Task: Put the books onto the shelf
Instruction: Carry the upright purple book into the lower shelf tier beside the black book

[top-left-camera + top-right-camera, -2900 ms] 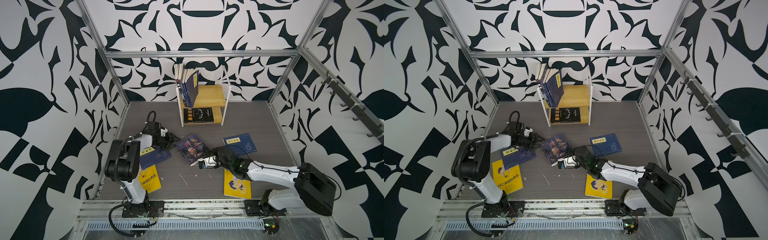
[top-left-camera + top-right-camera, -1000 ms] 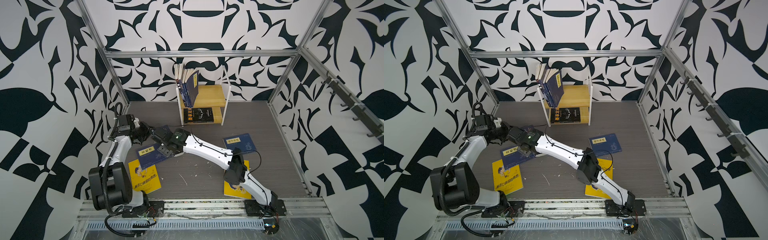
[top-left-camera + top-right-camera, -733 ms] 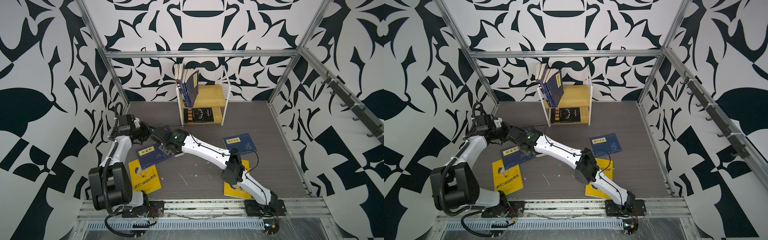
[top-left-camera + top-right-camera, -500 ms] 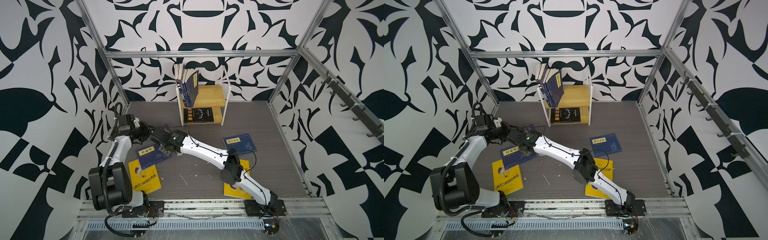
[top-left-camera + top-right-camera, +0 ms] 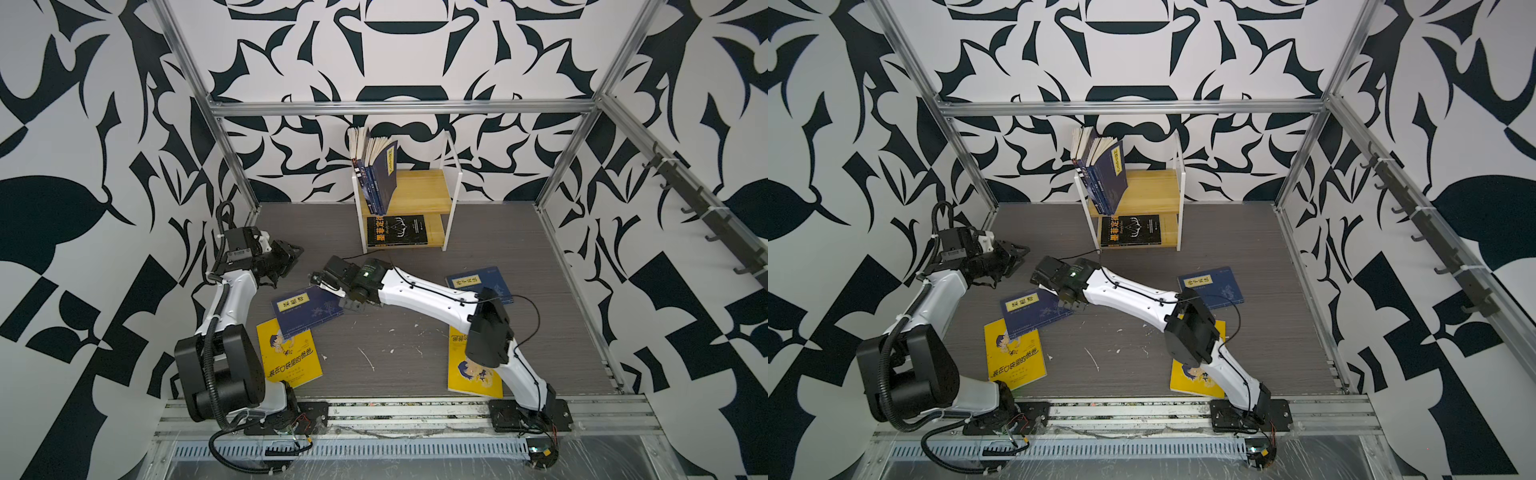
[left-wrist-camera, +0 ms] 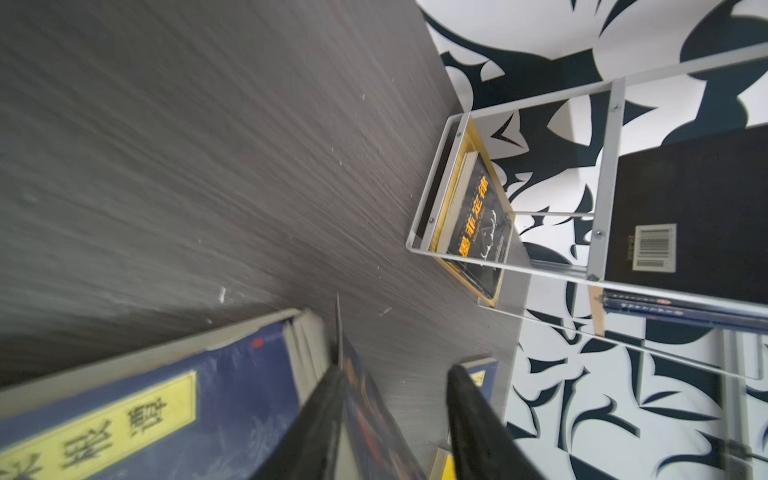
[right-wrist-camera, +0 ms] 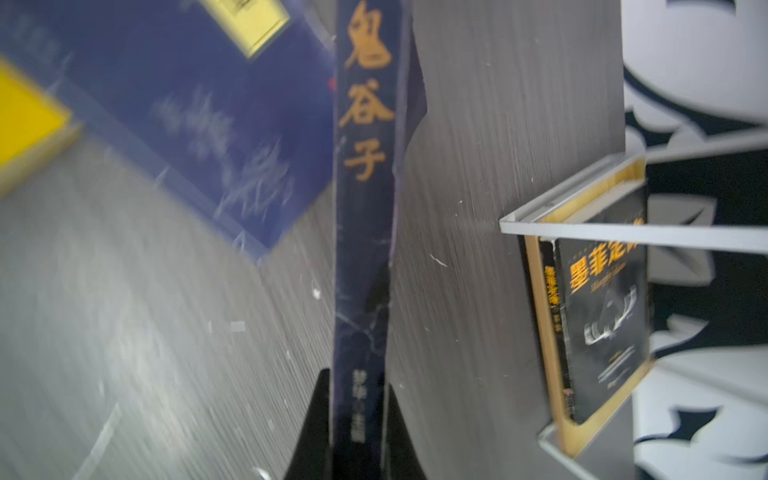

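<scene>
1. The dark-spined book (image 7: 361, 208) is gripped edge-on by the right gripper (image 7: 358, 419), jaws pinched tight on it.
2. It is held above the table (image 5: 415, 357), well short of the shelf (image 5: 419, 193).
3. The left gripper (image 6: 395, 415) is seen with jaws parted.
4. A navy book (image 5: 309, 309) is seen lying flat near both grippers.

A shelf (image 5: 435, 232) is set back centre, leaning books (image 5: 380, 174) held on its upper board (image 5: 422, 193). Before it, left books (image 5: 307, 309) and right books (image 5: 478, 282) are laid on the table (image 5: 395, 357).
</scene>
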`<state>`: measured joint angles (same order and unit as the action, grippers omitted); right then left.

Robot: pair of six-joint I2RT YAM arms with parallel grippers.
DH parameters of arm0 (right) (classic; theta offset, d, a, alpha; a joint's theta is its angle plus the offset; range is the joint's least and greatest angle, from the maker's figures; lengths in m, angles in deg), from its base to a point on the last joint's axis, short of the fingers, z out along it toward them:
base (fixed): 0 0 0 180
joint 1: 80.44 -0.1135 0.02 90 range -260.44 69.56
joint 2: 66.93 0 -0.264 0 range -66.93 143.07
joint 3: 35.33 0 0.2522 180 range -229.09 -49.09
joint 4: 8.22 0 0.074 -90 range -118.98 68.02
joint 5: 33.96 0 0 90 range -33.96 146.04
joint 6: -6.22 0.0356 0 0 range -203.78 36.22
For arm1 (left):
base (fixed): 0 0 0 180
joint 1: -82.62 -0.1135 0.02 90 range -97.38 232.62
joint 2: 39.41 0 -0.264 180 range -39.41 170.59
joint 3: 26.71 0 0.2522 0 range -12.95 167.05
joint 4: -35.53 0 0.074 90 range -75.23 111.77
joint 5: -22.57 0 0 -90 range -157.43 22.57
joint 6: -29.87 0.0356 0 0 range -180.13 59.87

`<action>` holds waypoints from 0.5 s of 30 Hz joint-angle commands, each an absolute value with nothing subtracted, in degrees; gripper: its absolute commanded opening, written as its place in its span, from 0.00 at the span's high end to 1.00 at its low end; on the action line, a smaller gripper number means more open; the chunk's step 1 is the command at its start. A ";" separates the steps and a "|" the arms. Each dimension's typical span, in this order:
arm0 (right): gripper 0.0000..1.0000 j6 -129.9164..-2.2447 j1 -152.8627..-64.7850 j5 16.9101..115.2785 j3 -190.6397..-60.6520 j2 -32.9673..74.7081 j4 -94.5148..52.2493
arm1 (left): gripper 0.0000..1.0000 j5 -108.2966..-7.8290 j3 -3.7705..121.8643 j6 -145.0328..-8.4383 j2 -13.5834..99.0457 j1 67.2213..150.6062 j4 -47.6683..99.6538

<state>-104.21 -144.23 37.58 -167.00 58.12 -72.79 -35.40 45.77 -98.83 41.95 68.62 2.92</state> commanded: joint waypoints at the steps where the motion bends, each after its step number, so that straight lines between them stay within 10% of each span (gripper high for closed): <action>1: 1.00 -122.29 -143.41 42.15 -158.32 46.07 -61.93 | 0.49 -36.20 48.21 -91.96 41.78 68.21 0.89; 15: 1.00 -147.49 -132.32 51.21 -134.44 26.92 -44.10 | 0.26 -39.66 49.03 -71.12 41.75 68.21 -4.67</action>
